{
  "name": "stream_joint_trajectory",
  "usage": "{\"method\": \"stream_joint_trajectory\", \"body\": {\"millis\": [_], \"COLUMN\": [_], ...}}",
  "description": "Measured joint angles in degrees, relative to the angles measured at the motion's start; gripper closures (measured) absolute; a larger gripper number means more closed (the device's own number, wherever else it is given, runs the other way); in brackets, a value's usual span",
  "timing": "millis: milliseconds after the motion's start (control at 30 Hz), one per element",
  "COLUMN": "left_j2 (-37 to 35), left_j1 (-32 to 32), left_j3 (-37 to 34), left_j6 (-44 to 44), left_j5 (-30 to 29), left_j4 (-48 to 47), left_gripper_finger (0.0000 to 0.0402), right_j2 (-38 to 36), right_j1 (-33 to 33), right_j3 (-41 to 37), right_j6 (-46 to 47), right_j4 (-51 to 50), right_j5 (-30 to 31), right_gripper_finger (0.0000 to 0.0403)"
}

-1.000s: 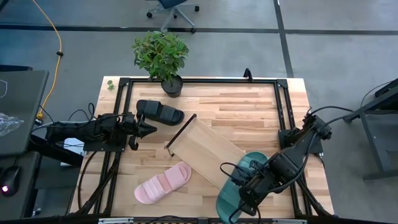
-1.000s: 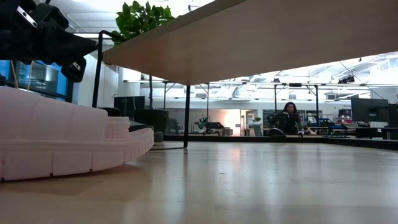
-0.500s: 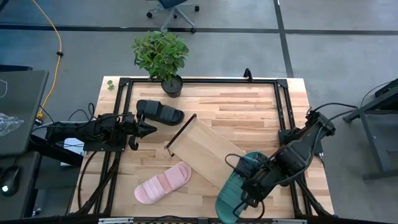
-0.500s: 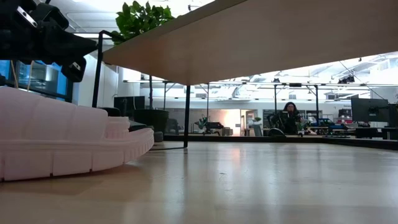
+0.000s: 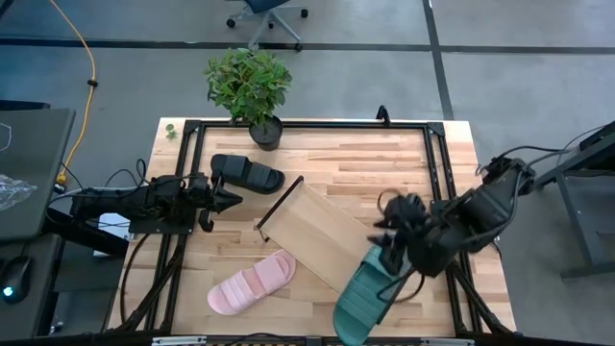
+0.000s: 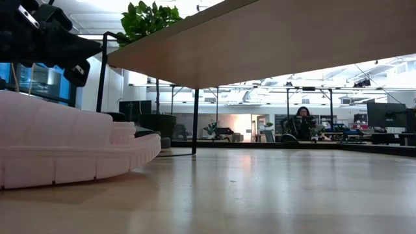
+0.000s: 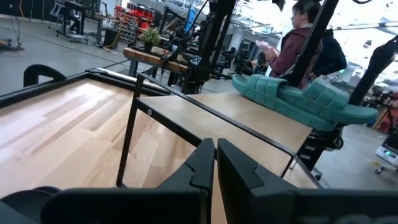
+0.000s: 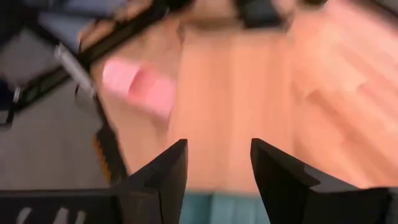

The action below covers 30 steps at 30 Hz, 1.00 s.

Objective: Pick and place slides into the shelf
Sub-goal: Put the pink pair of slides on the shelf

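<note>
The teal slide [image 5: 363, 294] lies sole down on the near right end of the shelf [image 5: 312, 234], partly overhanging it; the left wrist view shows the teal slide [image 7: 298, 96] on the plank [image 7: 236, 118]. The pink slide [image 5: 252, 284] lies on the table near the front edge, the black slide [image 5: 247, 173] at the far left. My right gripper [image 5: 389, 223] hovers open above the shelf's right end, clear of the teal slide. My left gripper [image 5: 226, 197] waits shut at the table's left, next to the black slide.
A potted plant [image 5: 250, 86] stands at the table's far edge. A black metal frame [image 5: 307, 125] runs around the tabletop. Bare wood lies between the shelf and the far right corner. A person [image 7: 298, 43] stands beyond the table in the room.
My right gripper has left the teal slide, risen, and swung toward the table's far edge while its wrist turned. The teal slide stays lying on the shelf's near right end.
</note>
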Motion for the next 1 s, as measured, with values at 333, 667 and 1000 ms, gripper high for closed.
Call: {"method": "stream_joint_trajectory", "body": {"millis": [333, 667, 1000], "left_j2": [0.0, 0.44, 12.64], "left_j1": [0.0, 0.02, 0.02], "left_j3": [0.0, 12.76, 38.3], "left_j6": [-7.37, -4.08, -4.36], "left_j5": [-5.88, -12.13, -21.96], "left_j4": [5.65, -9.2, -46.49], "left_gripper_finger": [0.0392, 0.0392, 0.0392], "right_j2": [-4.06, -4.12, -4.07], "right_j1": [-7.67, -15.17, -20.79], "right_j3": [0.0, 0.0, 0.0], "right_j6": [-5.34, -12.18, -18.12], "right_j4": [-0.06, -0.71, -2.55], "right_j5": [8.6, 8.1, 6.41], "right_gripper_finger": [0.0235, 0.0235, 0.0235]}}
